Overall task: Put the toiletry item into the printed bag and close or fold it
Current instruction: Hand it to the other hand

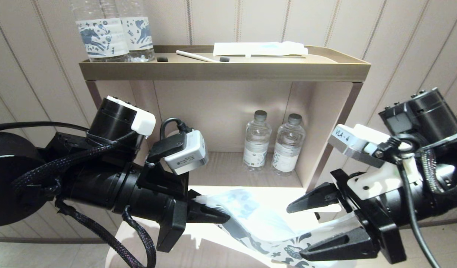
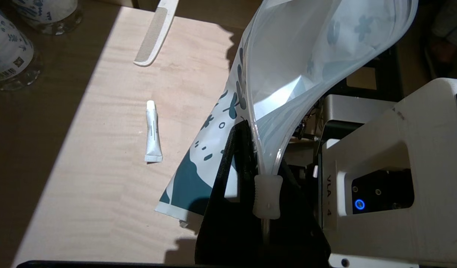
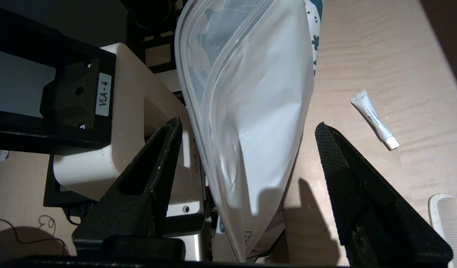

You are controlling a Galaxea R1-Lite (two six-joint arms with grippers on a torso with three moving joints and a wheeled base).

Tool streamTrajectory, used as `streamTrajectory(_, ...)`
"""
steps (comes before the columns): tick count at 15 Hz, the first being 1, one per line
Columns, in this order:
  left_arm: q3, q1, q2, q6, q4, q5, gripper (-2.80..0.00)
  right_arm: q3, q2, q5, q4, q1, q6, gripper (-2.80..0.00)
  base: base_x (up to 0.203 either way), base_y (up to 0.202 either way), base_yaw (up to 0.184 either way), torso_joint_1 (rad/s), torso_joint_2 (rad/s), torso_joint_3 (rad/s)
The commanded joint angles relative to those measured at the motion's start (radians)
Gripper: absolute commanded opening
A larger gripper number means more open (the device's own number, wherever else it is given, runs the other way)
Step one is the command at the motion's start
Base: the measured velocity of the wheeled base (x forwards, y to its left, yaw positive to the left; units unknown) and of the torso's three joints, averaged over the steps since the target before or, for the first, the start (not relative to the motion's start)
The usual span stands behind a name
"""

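Partly hidden printed bag (image 1: 250, 227) pinched by left pincer (image 1: 213, 216); right pincer (image 1: 306, 227) released, straddling it.

striped wall (image 1: 399, 37), sunlit wooden shelf unit (image 1: 224, 70)

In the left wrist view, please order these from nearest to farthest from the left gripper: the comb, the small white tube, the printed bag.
1. printed bag: clamped in the left gripper.
2. small white tube: lying on the table, beside the bag.
3. comb: farther along the table, beyond the tube.
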Motion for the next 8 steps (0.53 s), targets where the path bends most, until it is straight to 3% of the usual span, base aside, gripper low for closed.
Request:
streamTrajectory(1, 0.001, 0.002, 0.0, 0.001, 0.002, -0.004, -2.8, 0.021, -0.053, 0.005, 0.003, -0.012, -0.003, 0.0, 0.0, 0.0, 0.0, 0.0, 0.0, 0.0)
streamTrajectory(8, -0.001, 0.006, 0.0, -0.001, 0.002, -0.003, -2.8, 0.098, -0.152, 0.005, 0.004, -0.069, -0.005, 0.0, 0.0, 0.0, 0.0, 0.0, 0.0, 0.0)
